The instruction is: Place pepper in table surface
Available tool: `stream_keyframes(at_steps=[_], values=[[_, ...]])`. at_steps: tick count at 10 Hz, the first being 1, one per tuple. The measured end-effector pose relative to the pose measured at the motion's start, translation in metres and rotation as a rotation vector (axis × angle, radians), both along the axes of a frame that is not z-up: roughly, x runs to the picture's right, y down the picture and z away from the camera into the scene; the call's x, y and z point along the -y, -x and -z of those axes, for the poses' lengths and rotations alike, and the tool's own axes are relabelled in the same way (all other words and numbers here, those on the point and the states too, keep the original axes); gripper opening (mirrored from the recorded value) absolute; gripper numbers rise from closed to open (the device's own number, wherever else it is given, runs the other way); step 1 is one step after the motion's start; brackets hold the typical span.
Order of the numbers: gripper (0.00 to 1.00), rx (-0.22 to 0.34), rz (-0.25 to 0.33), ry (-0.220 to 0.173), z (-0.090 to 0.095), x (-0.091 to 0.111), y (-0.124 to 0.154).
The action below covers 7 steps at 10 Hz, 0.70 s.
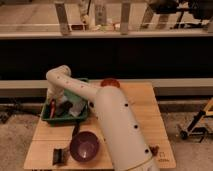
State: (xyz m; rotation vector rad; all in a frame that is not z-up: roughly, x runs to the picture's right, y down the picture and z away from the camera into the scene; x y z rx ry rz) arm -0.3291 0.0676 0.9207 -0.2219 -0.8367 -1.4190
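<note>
- The worktop (142, 107), a light tan slatted wooden surface, carries the tray, the bowl and other objects; the green tray (64, 118) at its far left corner serves as the landmark here.
- The white arm (117, 132) rises from the near edge of the worktop, right of the tray, bends at an elbow above the tray's far left corner and drops down into the tray's left side.
- The gripper (53, 104) hangs at the tray's left side, just above its floor; whether it is open or closed cannot be told.
- The pepper (51, 109), a slim red-orange sliver, stands steeply tilted at the tray's left inner side, right at the gripper; whether it is clasped or only touching cannot be made out. It is over the tray, not on the bare worktop.
- Pale and dark items (72, 107) lie inside the tray, right of the pepper; their kinds are unclear.
- A purple bowl (84, 146) sits on the worktop in front of the tray, nearer the camera.
- A small dark object (60, 155) lies in front of the tray, just left of the bowl.
- A reddish round object (110, 83) rests beyond the tray's right end, near the worktop's far edge.
</note>
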Motion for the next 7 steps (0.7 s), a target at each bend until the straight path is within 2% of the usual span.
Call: stream_keyframes(at_steps=[7], values=[[0.46, -0.03, 0.028, 0.034, -0.012, -0.021, -0.007]])
